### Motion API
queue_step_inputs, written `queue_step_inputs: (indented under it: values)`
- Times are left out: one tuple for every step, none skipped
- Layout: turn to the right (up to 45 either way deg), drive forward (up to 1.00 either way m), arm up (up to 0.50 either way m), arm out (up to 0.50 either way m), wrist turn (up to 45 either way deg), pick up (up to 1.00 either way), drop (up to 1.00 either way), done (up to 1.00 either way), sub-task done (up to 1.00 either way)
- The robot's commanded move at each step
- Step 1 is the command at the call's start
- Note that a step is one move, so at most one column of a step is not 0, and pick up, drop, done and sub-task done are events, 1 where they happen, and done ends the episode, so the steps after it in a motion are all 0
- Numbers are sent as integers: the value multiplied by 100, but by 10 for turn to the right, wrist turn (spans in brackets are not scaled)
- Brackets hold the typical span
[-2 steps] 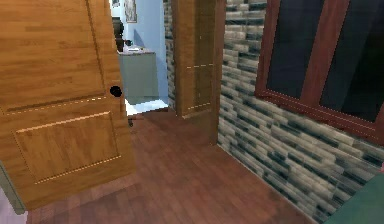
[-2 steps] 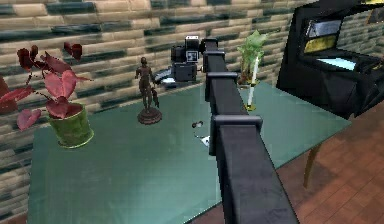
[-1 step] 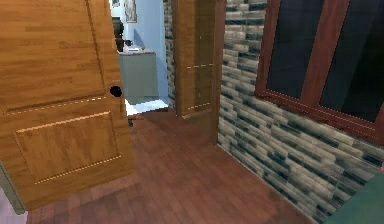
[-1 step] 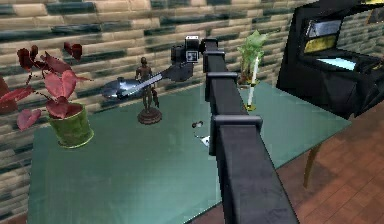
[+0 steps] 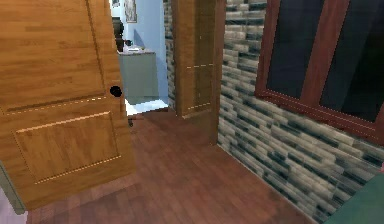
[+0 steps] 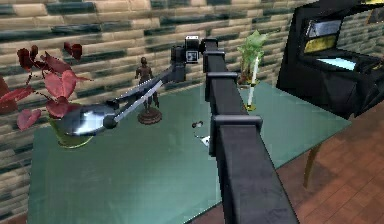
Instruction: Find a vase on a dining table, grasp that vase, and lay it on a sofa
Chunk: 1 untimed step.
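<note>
Vase (image 6: 250, 70): silvery, rounded, at the gripper's tips, by the red plant
Gripper (image 6: 110, 116): stretched out leftward, likely to reach far across; tips at a silvery rounded thing (image 6: 82, 122) by the red plant (image 6: 45, 85)
Hold: cannot tell, things standing right behind
</note>
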Motion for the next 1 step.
queue_step_inputs:
  values:
    - [0,0,0,0,-240,0,0,0,0]
